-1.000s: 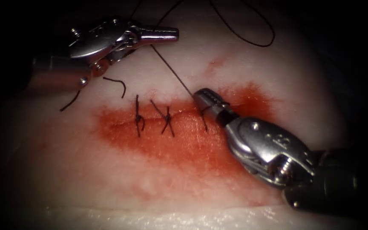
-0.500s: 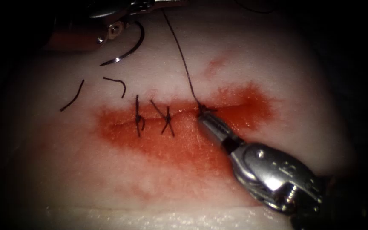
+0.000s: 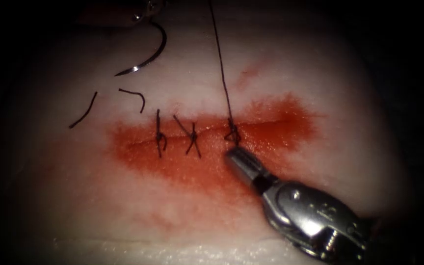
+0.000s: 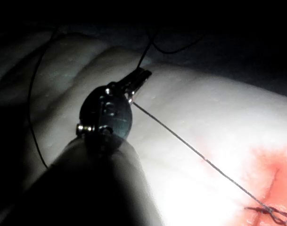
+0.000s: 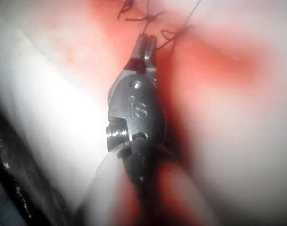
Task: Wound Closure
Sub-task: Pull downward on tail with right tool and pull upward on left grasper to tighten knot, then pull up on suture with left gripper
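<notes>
On the tissue (image 3: 320, 83), the cut (image 3: 271, 122) runs across a red-stained patch. A fresh knot (image 3: 231, 135) sits on the cut, right of two tied stitches (image 3: 159, 137) (image 3: 192, 138). From the knot the thread (image 3: 222, 73) runs taut up to my left tool (image 4: 139, 77), whose jaws are shut on it. My right tool (image 3: 234, 156) is just below the knot, jaws shut on the short thread end. The curved needle (image 3: 149, 56) is free of both tools, over the pale tissue above the cut's left part and not in the tissue.
Two cut ends of thread (image 3: 82, 112) (image 3: 134, 95) lie on the pale tissue left of the stitches. Red fluid (image 3: 182, 167) stains the tissue around the cut. Slack thread (image 4: 32, 113) loops behind the left tool.
My left tool has moved up to the picture's top edge, drawing the thread steeper and taut. The right tool has drawn back down and right. The knot has cinched onto the cut.
</notes>
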`<state>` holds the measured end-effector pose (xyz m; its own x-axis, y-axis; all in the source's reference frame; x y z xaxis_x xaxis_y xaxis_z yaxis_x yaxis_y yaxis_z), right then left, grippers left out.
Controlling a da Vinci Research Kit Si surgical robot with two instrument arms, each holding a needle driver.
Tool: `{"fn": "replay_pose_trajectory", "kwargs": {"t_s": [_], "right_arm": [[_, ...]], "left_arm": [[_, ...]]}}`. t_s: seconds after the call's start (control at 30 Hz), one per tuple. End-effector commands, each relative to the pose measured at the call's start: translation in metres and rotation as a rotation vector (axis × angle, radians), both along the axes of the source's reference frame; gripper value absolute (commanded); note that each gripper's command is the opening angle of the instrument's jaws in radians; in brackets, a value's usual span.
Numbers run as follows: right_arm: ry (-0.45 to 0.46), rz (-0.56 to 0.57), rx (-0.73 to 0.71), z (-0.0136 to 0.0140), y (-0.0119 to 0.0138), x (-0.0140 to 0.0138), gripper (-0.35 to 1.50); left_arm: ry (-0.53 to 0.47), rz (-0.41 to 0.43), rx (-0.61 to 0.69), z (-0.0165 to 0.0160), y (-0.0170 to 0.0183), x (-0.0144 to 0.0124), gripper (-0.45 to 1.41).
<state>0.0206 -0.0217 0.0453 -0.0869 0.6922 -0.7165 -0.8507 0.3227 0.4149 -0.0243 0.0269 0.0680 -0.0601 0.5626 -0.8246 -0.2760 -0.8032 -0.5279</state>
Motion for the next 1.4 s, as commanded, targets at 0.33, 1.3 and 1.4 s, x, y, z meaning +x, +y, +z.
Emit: {"fn": "replay_pose_trajectory", "kwargs": {"t_s": [0.33, 1.3, 1.4], "right_arm": [[-0.004, -0.009, 0.002, 0.0009, -0.0017, 0.0008, -0.35], [-0.025, -0.076, -0.098, -0.0004, -0.0013, -0.0009, 0.93], [-0.014, -0.078, -0.095, -0.0014, -0.0008, -0.0019, 1.13]], "left_arm": [[0.048, -0.057, -0.056, 0.0019, 0.0054, -0.0011, -0.45], [0.023, -0.07, -0.063, 0.0015, 0.0046, -0.0004, -0.45], [0.002, -0.05, -0.036, -0.0007, 0.003, 0.0006, -0.45]]}}
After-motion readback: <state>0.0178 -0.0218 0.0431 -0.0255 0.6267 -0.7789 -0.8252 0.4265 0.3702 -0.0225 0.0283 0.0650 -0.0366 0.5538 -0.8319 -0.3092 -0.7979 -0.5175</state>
